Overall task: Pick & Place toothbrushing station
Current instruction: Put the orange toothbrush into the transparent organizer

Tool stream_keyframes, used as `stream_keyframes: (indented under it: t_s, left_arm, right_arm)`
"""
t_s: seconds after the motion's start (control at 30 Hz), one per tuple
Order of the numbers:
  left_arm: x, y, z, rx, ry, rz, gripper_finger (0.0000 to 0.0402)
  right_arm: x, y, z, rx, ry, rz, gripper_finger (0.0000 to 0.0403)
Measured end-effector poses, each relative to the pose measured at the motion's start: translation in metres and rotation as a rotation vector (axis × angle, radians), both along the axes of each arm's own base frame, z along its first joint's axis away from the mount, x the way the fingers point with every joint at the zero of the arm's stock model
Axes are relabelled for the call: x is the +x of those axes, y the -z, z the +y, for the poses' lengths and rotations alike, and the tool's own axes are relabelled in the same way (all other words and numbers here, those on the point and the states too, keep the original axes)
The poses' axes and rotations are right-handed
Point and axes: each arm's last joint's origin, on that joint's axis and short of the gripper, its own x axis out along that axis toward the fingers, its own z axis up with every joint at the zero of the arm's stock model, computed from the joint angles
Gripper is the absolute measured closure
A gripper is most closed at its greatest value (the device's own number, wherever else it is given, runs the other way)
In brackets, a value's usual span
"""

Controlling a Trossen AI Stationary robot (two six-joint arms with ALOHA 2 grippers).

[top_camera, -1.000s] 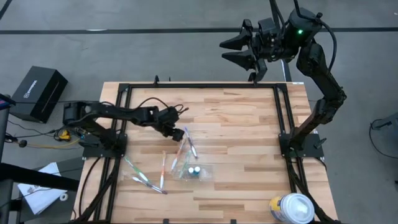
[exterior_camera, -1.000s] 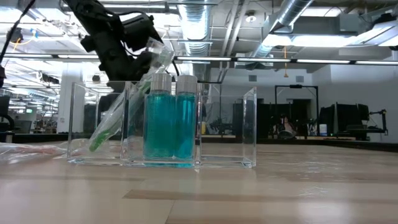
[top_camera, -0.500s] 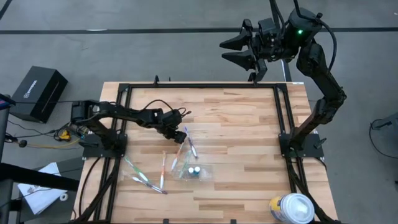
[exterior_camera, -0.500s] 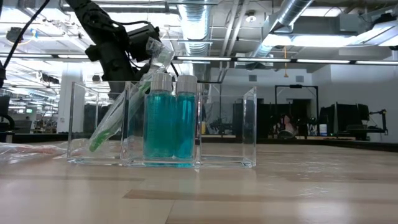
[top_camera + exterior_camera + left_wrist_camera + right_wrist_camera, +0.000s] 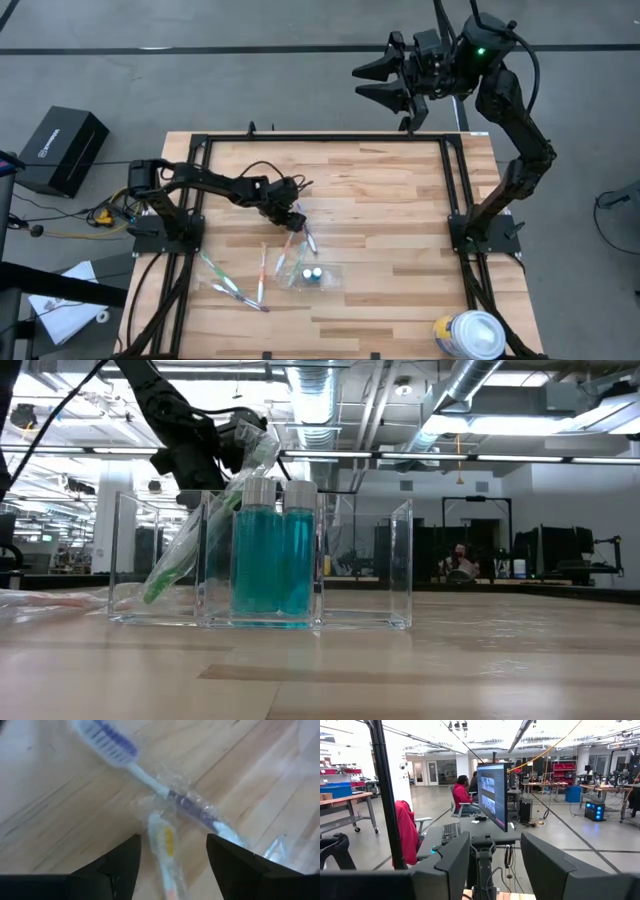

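The left gripper hangs low over the wooden table, its two dark fingers spread apart with nothing between them. In its wrist view, directly past the gap between the fingers, lies a wrapped toothbrush with a yellow handle. Just beyond it a second toothbrush with blue bristles and a purple grip lies crosswise, also in clear wrapping. Neither brush touches the fingers.

From above, these two brushes lie beside the clear plastic holder, on its side toward the left gripper. The holder stands near the middle of the table. It contains two small teal tubes with white caps standing upright side by side in the middle compartment, and one green-handled toothbrush leaning in an end compartment. More wrapped toothbrushes lie flat on the table to the holder's left.

The right gripper waits raised beyond the table's far edge, well apart from the holder, fingers parted and empty.
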Motion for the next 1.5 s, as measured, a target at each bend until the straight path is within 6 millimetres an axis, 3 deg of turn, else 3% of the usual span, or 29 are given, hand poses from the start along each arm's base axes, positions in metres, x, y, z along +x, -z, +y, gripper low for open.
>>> stream_keyframes:
  t_s: [0.2, 0.47, 0.7, 0.87, 1.03, 1.3, 1.5]
  left_arm:
    - [0.004, 0.0, 0.002, 0.01, 0.001, 0.006, 0.0234]
    - [0.005, -0.002, 0.004, 0.013, 0.029, -0.029, 0.0384]
    - [0.006, -0.015, 0.004, 0.021, 0.054, -0.099, 0.0398]
    - [-0.001, -0.047, 0.003, 0.071, 0.038, -0.205, 0.04]
    - [-0.018, -0.094, 0.002, 0.206, -0.046, -0.356, 0.0401]
    - [-0.072, -0.184, -0.01, 0.666, -0.191, -0.68, 0.0401]
    - [-0.098, -0.215, -0.034, 0.865, -0.25, -0.807, 0.0401]
  right_arm:
    - [0.0, 0.0, 0.0, 0.0, 0.0, 0.001, 0.0234]
    - [0.0, 0.0, 0.0, 0.0, 0.0, 0.001, 0.0234]
    - [0.0, 0.0, 0.0, 0.0, 0.0, 0.001, 0.0234]
    - [0.0, 0.0, 0.0, -0.009, 0.002, -0.001, 0.0234]
    - [0.0, 0.0, 0.0, -0.027, 0.005, -0.003, 0.0234]
    - [0.0, 0.0, 0.0, -0.037, 0.005, -0.006, 0.0234]
    - [0.0, -0.001, 0.0, -0.043, -0.009, -0.017, 0.0234]
